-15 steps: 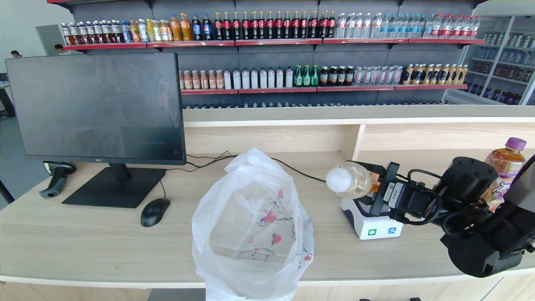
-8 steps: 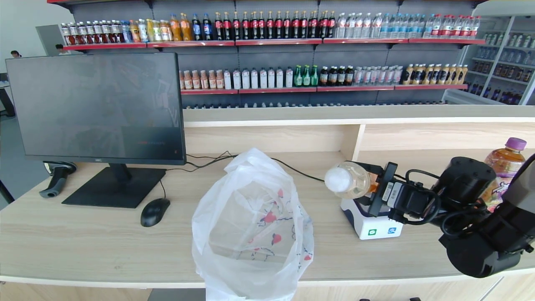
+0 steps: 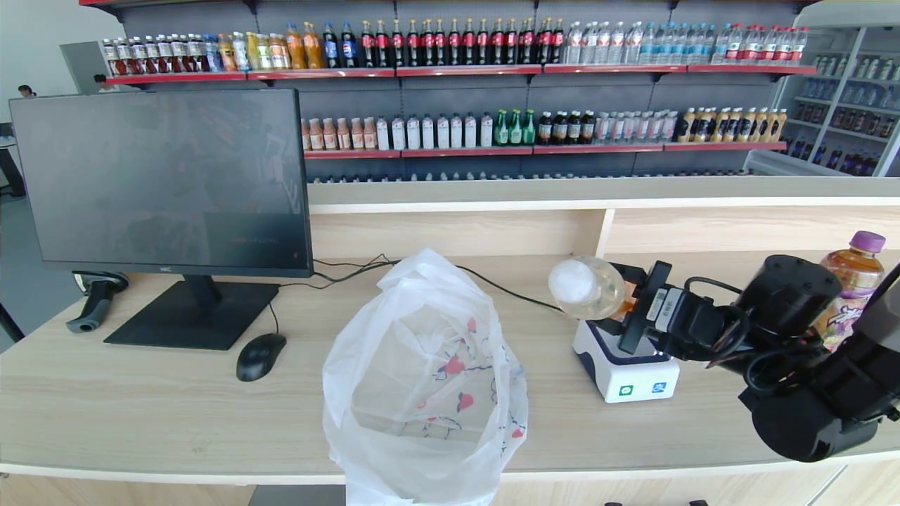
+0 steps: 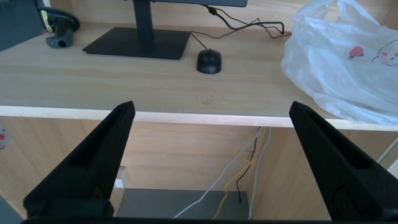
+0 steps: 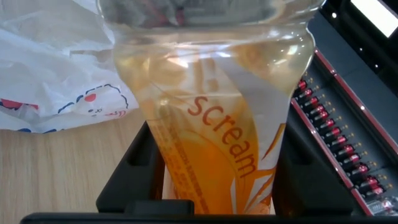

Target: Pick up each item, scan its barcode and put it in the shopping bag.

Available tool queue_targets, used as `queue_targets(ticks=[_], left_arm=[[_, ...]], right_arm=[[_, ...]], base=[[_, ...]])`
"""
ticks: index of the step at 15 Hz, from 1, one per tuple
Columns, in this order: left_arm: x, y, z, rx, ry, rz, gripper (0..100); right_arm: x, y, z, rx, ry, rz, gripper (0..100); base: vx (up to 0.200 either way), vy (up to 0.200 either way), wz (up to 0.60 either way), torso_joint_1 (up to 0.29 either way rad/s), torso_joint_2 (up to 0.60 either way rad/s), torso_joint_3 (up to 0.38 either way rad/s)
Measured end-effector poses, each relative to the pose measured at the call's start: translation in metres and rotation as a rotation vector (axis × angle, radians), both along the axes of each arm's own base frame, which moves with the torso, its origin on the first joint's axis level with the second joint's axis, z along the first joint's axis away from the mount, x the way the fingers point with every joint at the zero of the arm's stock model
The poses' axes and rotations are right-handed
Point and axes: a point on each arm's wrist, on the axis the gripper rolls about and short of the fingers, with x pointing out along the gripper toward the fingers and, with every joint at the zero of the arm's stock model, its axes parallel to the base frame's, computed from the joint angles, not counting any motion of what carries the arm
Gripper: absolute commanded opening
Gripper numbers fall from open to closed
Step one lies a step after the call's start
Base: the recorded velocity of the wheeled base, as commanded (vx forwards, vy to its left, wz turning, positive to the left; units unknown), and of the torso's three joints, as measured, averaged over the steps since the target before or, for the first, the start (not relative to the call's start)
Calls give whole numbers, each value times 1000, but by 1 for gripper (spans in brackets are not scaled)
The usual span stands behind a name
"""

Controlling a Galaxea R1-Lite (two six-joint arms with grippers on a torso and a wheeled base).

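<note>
My right gripper [image 3: 623, 303] is shut on a clear bottle of yellow drink with an orange label [image 3: 587, 288], held lying sideways just above the white scanner box [image 3: 626, 369]. The bottle's pale round end points toward the white plastic shopping bag [image 3: 422, 379], which stands open at the counter's front middle. In the right wrist view the bottle [image 5: 214, 130] sits between the black fingers [image 5: 134, 171], with the bag [image 5: 50, 74] beyond it. A second bottle with a purple cap [image 3: 849, 281] stands at the far right. My left gripper [image 4: 211, 162] is open, in front of and a little above the counter edge.
A monitor [image 3: 162, 183] stands at the back left with a mouse [image 3: 260, 355] and a handheld scanner [image 3: 95, 302] near it. Cables [image 3: 351, 270] run behind the bag. A raised wooden ledge [image 3: 605, 193] backs the counter, with drink shelves behind.
My right gripper has lifted the bottle a little higher above the scanner box. The bag and the purple-capped bottle have stayed put.
</note>
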Motion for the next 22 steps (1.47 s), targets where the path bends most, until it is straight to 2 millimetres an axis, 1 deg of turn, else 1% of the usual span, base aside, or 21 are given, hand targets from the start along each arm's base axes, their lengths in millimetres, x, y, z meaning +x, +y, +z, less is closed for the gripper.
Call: queue_targets(ticks=[3,6,8,10,12,14,15,19,22], left_arm=[[0,0,0,-1,0,0,100],[0,0,0,-4,0,0,100],[0,0,0,-8,0,0,100],[0,0,0,-9,0,0,100],[0,0,0,-9,0,0,100],[0,0,0,-9,0,0,100],[0,0,0,-9,0,0,100],[0,0,0,-9,0,0,100],[0,0,0,-9,0,0,100]], right_arm=[[-4,2,14,64,11,-57,0],[-9,15,28,124,12,-65,0],[-15,30,34,179,34,-71,0],[-27,50,44,300,102,-115,0],[-39,65,50,378,150,-116,0],[-55,85,51,463,251,-70,0],[-60,89,50,486,293,-49,0],[-74,88,55,636,480,20,0],[-87,80,59,718,577,55,0]], base=[[0,0,0,0,0,0],[0,0,0,0,0,0],[0,0,0,0,0,0],[0,0,0,0,0,0],[0,0,0,0,0,0],[0,0,0,0,0,0],[0,0,0,0,0,0],[0,0,0,0,0,0],[0,0,0,0,0,0]])
